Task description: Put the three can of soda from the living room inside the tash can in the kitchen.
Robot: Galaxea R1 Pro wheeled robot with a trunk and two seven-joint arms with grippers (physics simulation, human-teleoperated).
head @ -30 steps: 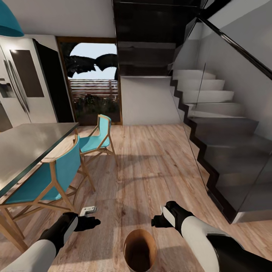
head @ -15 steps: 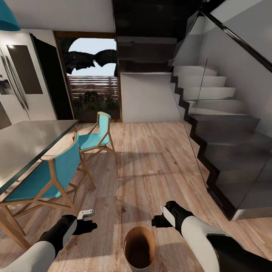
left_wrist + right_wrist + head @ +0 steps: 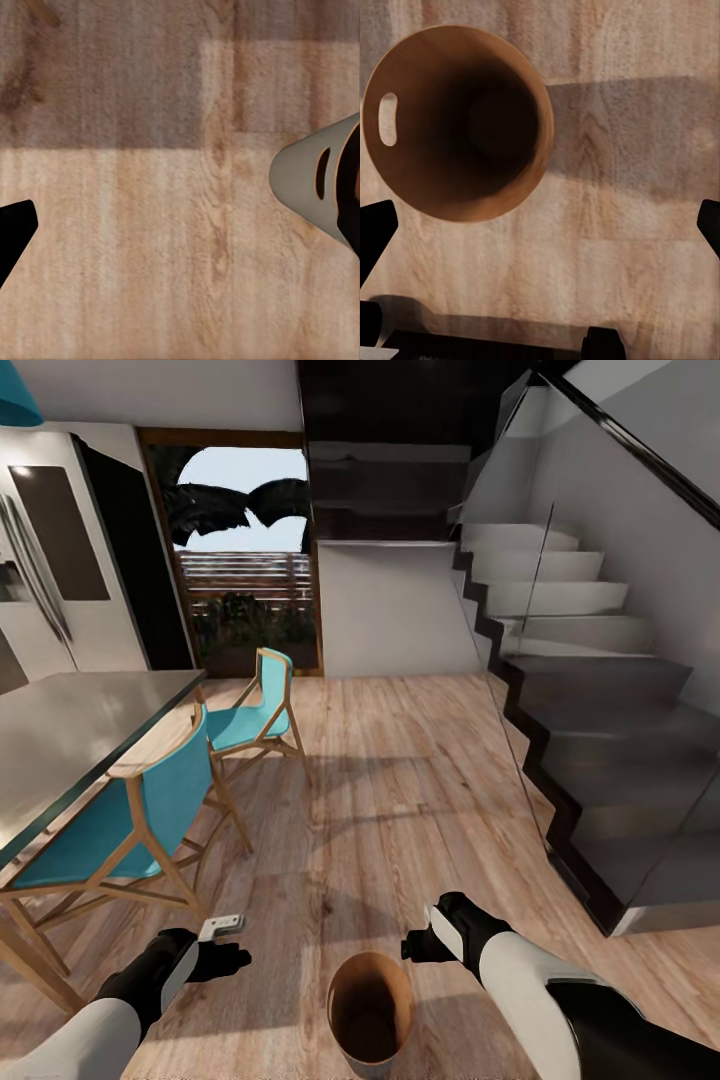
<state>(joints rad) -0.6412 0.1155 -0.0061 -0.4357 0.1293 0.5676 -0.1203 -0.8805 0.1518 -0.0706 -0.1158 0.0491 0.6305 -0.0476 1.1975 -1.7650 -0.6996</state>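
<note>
The tash can [image 3: 369, 1015] is standing upright on the light wood floor [image 3: 400, 800] of the kitchen, low in the head view, between the two arms and close in front of the robot. Its copper-brown inside is showing, dark toward the bottom, and in the right wrist view the tash can [image 3: 457, 124] is seen from above, open-mouthed, with a slot handle cut near the rim and nothing visible inside it.

The left hand [image 3: 225, 958] is hanging well above the floor on the left side of the tash can, apart from it; the left wrist view is showing the pale grey outside wall of the tash can [image 3: 315, 184] off to one side. The right hand [image 3: 418, 944] is hovering near the tash can's rim on the right side, its dark fingertips spread wide at opposite edges of the right wrist view, so it is released and holding nothing. The left hand is released too.

A grey metal-topped counter [image 3: 70, 735] is standing at the left with two teal chairs [image 3: 150, 815] along its near edge, a steel fridge [image 3: 55, 575] behind it, and a staircase [image 3: 590, 690] rising at the right.
</note>
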